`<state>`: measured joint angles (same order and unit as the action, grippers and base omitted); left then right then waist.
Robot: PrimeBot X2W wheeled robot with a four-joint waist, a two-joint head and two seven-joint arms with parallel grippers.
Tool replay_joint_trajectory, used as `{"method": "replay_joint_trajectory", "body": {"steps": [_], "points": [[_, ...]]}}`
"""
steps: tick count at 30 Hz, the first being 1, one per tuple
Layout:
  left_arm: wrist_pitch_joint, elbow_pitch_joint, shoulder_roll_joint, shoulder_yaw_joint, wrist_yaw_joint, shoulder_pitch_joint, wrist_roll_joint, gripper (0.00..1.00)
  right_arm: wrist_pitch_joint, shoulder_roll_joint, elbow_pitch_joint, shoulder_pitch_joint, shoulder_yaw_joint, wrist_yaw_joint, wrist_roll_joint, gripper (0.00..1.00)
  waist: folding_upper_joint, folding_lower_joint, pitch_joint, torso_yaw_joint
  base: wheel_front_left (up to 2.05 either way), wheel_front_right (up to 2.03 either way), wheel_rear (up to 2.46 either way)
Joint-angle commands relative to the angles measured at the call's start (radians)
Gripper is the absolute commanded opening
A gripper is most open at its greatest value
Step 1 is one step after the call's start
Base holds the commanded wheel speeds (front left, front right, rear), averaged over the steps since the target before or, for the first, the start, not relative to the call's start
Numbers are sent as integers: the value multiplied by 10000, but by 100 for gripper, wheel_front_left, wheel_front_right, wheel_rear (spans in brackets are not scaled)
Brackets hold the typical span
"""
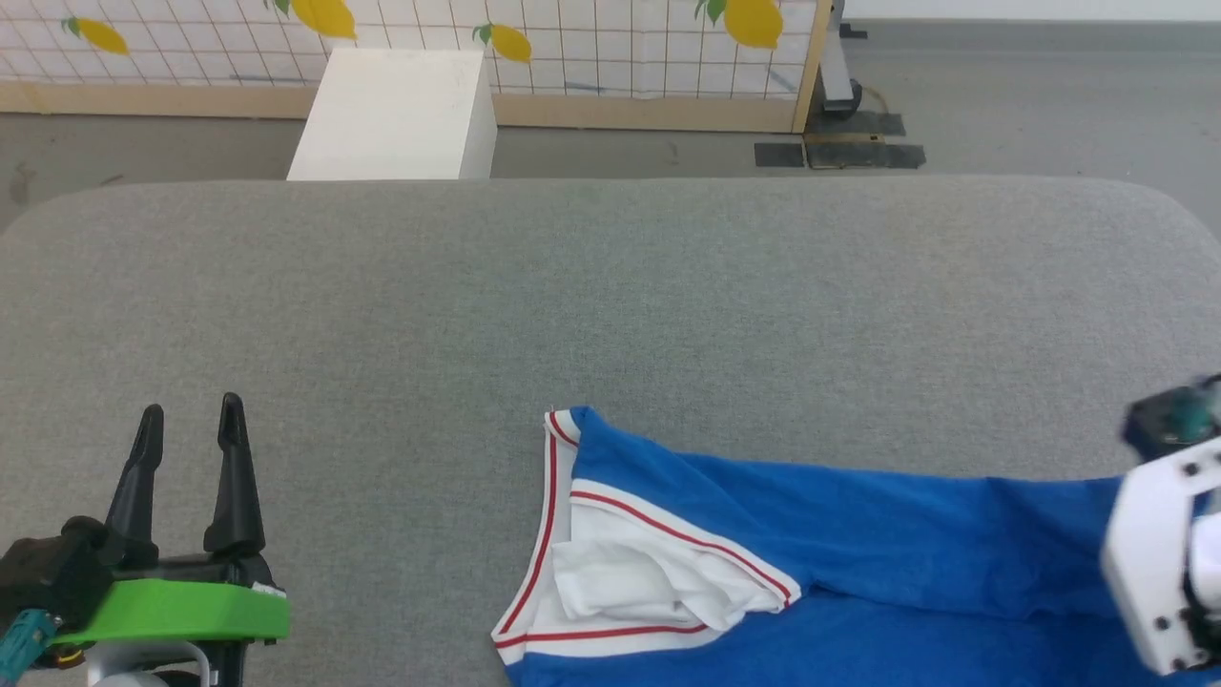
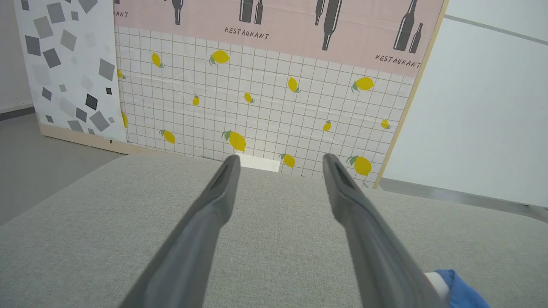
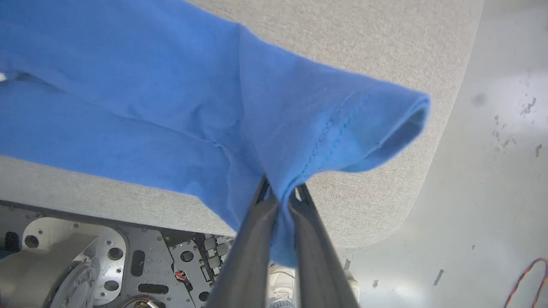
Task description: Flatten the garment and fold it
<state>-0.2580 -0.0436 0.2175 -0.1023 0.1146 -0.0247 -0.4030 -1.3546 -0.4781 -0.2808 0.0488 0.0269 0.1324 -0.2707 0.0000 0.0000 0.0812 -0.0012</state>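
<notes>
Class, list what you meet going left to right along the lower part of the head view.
left gripper → garment's white red-striped collar → garment's blue body → right arm's white wrist

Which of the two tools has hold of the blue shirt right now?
The right tool: it is pinched shut on an edge of the blue shirt. The left tool stands open over the bare grey surface, holding nothing.

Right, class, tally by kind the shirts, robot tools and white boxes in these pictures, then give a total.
Shirt: 1
Tools: 2 (left tool open, right tool shut on the shirt)
White box: 1
Total: 4
</notes>
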Motion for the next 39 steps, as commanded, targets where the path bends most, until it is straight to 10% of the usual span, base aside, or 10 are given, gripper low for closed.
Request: {"method": "replay_joint_trajectory", "body": {"steps": [1,11,24,37,38,39], "points": [[-38,-44,-56,-24,39,-135,43,100,-182,-3,-363,-58,-316,-17,-187,0,0,0,-46,50,0,0,0],[-38,-59,-211,77,60,-216,9,100,266,1303,-563,975,-2814,-17,-1090,0,0,0,-19,509,0,0,0],[-38,104,-251,325,114,57,-86,100,2465,3523,2401,3002,-5312,-17,-1167,0,0,0,473,1349,0,0,0],[-38,371,-303,626,149,426,-171,100,4999,4268,6140,4120,-5989,-17,-279,2,0,0,915,1677,0,0,0],[-38,405,-297,651,150,451,-182,100,5122,4271,6289,4140,-6134,-17,-360,67,0,0,920,1685,0,0,0],[-38,450,-283,680,151,481,-189,100,5295,4273,6417,4184,-6290,-17,-472,100,0,0,919,1686,0,0,0]]}}
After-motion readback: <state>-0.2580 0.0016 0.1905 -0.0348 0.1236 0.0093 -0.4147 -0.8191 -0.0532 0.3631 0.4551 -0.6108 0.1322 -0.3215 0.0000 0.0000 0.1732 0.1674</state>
